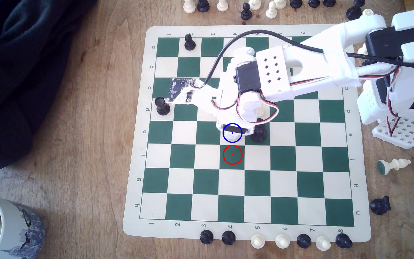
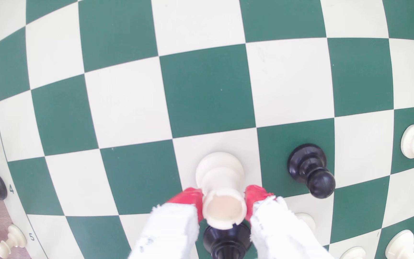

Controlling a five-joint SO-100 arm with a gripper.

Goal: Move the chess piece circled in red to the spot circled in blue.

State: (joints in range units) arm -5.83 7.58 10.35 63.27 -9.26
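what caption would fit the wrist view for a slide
Red-padded jaws pinch the top of a cream chess piece on a cream square, black pawn on the next square.

We are seeing a cream, smooth, faintly glossy plastic chess piece (image 2: 219, 174) between matt red pads (image 2: 188, 199) on rough-edged white printed-plastic fingers (image 2: 168, 224); a shiny black plastic pawn (image 2: 310, 169) is reflecting light; the green-and-cream board mat (image 1: 136, 139) is lying matt on grained brown wood (image 1: 89, 124).

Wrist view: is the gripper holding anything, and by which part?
The gripper grips the cream chess piece at its notched top, one red pad on each side; its base seems to sit on a cream square.
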